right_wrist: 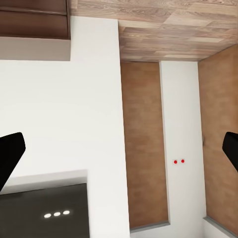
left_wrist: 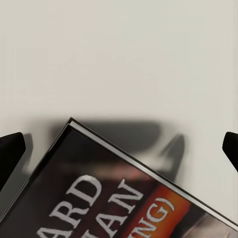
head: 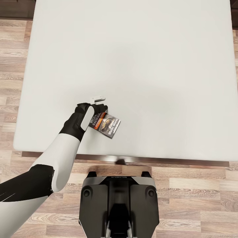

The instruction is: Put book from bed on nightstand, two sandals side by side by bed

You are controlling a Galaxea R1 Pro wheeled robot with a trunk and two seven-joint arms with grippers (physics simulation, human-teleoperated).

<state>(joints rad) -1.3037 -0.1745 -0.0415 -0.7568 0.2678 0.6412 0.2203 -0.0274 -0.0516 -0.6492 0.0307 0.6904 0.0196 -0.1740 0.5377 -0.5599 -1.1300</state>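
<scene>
Book (head: pixel 106 124) flat on bed (head: pixel 148 66) near its foot edge, left gripper (head: pixel 98 105) over it, fingers spread, seemingly not touching.

Book (left_wrist: pixel 99 198) lying flat on off-white mattress (left_wrist: pixel 119 54), dark cover with white letters and orange band, two black fingertips (left_wrist: pixel 10 153) wide apart on either side

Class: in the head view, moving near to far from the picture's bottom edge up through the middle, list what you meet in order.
Robot base → wood floor → bed frame edge → book → bare mattress.
</scene>
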